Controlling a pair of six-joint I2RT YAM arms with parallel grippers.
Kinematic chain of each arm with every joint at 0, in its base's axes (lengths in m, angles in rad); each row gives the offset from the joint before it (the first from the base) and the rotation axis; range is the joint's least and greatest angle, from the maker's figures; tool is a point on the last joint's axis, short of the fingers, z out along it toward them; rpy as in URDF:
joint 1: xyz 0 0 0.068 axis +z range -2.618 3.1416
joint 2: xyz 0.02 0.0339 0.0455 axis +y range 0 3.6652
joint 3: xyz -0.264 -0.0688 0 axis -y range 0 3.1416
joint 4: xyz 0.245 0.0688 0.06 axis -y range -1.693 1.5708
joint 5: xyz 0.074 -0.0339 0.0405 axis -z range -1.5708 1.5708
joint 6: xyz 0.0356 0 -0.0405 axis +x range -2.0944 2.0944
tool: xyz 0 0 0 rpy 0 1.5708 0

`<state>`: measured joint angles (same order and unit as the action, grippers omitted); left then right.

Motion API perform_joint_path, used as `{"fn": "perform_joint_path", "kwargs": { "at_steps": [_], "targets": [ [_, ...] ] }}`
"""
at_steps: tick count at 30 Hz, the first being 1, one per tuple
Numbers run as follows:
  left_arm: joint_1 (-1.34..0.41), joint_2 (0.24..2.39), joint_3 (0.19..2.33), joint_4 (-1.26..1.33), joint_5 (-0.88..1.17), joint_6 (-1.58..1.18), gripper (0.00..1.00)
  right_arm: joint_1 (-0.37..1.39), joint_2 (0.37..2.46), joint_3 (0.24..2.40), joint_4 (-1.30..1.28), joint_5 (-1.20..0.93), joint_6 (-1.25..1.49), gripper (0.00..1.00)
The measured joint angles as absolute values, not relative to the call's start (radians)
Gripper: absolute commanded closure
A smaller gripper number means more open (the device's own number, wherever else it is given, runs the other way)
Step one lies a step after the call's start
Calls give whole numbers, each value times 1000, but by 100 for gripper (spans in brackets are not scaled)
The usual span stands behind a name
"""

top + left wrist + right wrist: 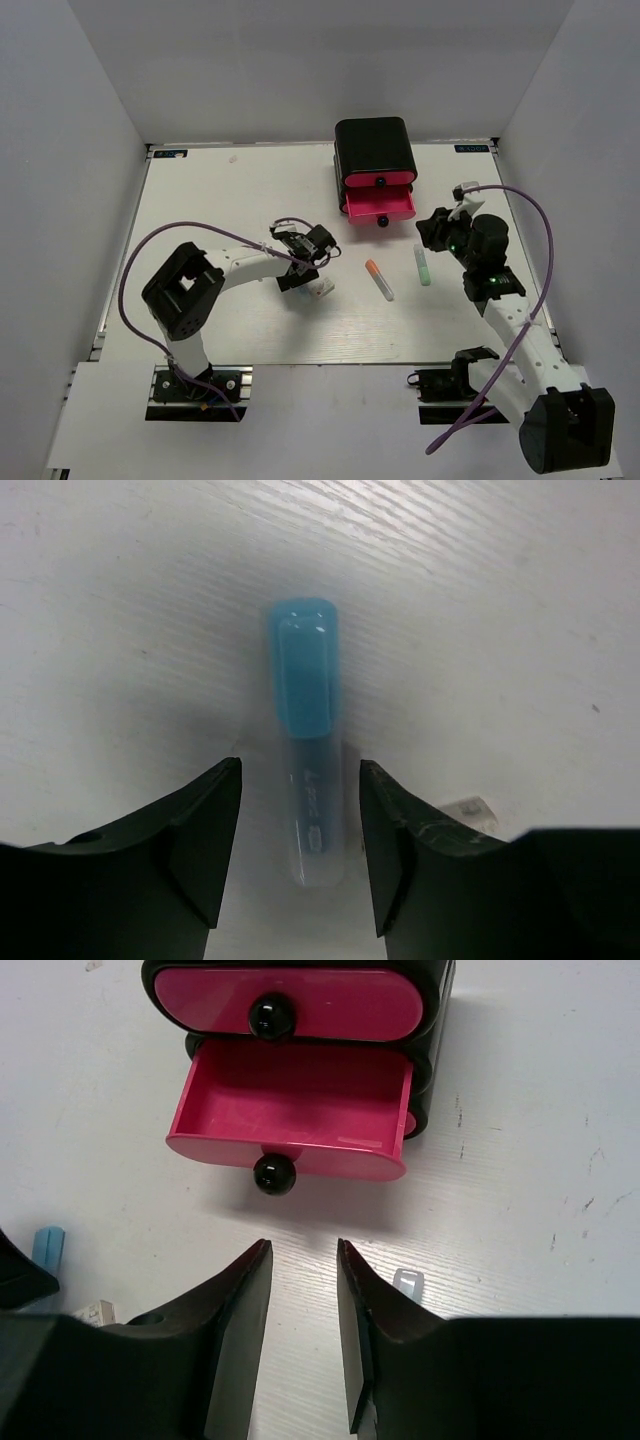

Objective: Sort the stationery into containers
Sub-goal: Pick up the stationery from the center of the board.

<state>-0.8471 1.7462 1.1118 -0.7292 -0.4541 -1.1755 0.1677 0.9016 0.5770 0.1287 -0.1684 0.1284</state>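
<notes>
A light blue capped pen [304,695] lies flat on the table, its clear end between the fingers of my left gripper [300,772], which is open and straddles it low over the table [305,262]. An orange-capped pen [379,280] and a pale green pen [422,265] lie mid-table. A small white block [322,290] sits beside the left gripper. The black cabinet [375,140] has a shut pink top drawer [300,1002] and an open, empty pink drawer [300,1095] below it. My right gripper [304,1250] is open and empty, facing the open drawer.
White walls enclose the table on three sides. The pale green pen's tip [408,1281] shows just right of my right fingers. The white block [470,808] lies right of my left fingers. A purple cable loops beside each arm.
</notes>
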Motion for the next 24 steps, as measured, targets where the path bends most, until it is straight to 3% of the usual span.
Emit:
{"fn": "perform_joint_path", "kwargs": {
  "at_steps": [6, 9, 11, 13, 15, 17, 18, 19, 22, 24],
  "targets": [
    [-807, 1808, 1129, -717, -448, -1161, 61, 125, 870, 573, 129, -206, 130, 62],
    [-797, 1808, 1131, -717, -442, -1150, 78, 104, 862, 573, 129, -225, 134, 60],
    [-794, 1808, 1132, -717, -437, -1137, 90, 91, 861, 572, 129, -241, 137, 56],
    [-797, 1805, 1134, -719, -434, -1116, 100, 82, 861, 572, 129, -258, 142, 43],
    [-802, 1798, 1147, -731, -429, -1055, 100, 74, 861, 572, 128, -280, 135, 35],
    [-813, 1774, 1161, -710, -406, -956, 100, 69, 860, 572, 127, -322, 107, 35],
    [-818, 1754, 1169, -690, -381, -884, 100, 66, 860, 572, 125, -345, 91, 43],
    [-823, 1729, 1177, -662, -345, -812, 100, 65, 859, 572, 122, -374, 72, 66],
    [-822, 1645, 1191, -542, -181, -561, 100, 61, 853, 571, 113, -469, 10, 99],
    [-820, 1604, 1218, -469, -53, -373, 99, 58, 843, 566, 108, -529, -24, 100]
  ]
}}
